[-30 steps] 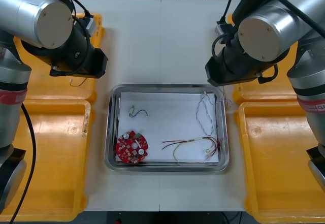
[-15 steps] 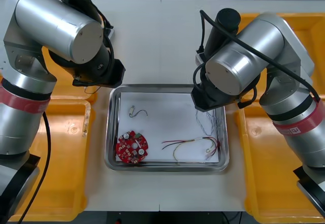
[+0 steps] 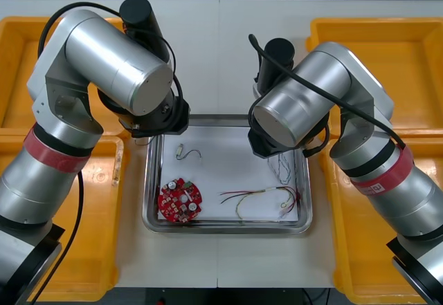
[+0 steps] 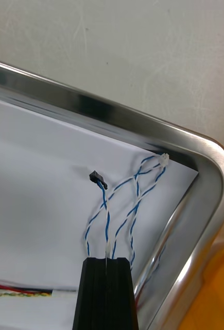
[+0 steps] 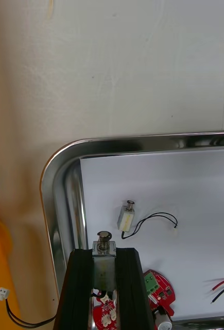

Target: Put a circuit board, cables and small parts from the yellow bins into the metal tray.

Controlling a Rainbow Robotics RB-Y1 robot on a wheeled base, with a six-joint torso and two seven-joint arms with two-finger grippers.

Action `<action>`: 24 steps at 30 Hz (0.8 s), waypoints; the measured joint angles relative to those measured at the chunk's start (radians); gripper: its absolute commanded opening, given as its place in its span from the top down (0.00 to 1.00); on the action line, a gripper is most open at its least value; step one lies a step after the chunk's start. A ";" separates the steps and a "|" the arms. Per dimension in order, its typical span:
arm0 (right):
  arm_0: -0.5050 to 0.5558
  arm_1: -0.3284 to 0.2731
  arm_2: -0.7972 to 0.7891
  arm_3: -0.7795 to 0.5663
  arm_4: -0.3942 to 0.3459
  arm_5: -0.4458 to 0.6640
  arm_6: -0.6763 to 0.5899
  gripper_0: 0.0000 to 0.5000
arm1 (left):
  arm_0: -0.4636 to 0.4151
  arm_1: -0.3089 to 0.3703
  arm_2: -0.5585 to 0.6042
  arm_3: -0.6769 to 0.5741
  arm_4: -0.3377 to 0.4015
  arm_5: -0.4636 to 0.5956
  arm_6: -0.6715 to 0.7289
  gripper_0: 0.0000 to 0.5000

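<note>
Within the last second both arms have been swinging in from the far bins (image 3: 408,49). Now they are hanging over the tray (image 3: 228,229) at the middle of the tabletop (image 3: 221,56), the left arm over its far-left corner and the right arm over its far edge toward the far-right corner.

The left gripper (image 5: 105,255) is carrying a small part (image 5: 104,246). Its fingers are standing apart by just that part's width and clamping it upright, just inside the tray's left edge. The right gripper (image 4: 107,260) is pinching the blue and white cable (image 4: 106,211), with its fingers all but closed on the thin strands. Another blue and white cable's loops are already lying on the white floor in the far-right corner. We are reading this as two deliveries nearly done, with only the release left for each.

The things already in the tray are keeping their places. The board (image 3: 180,200) is sitting at the near-left corner and the red and yellow cable (image 3: 259,196) is lying along the near edge. A second part (image 5: 125,216), trailing a black lead, is lying near the far-left corner.

From above, the arms' bulk is covering the tray's far corners, so we are judging both grasps from the wrist views. We cannot tell how high the small part is hanging over the tray floor. We also cannot tell how much cable is running between the right fingers. The left fingers are covering part of the board too.
</note>
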 measured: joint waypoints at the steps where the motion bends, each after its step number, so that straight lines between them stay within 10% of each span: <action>1: 0.000 0.006 0.002 0.011 0.011 -0.010 0.000 1.00 | 0.005 -0.001 -0.007 0.000 -0.004 -0.007 0.000 1.00; 7: 0.000 0.019 0.020 0.050 0.032 -0.050 0.000 0.99 | 0.030 -0.003 -0.045 0.000 -0.015 -0.052 0.000 1.00; 15: 0.000 0.020 0.043 0.064 0.042 -0.057 0.000 0.20 | 0.053 -0.004 -0.092 0.000 -0.018 -0.095 0.000 1.00; 24: 0.000 0.020 0.045 0.065 0.042 -0.045 0.000 0.06 | 0.061 -0.004 -0.127 0.037 -0.027 -0.158 0.001 1.00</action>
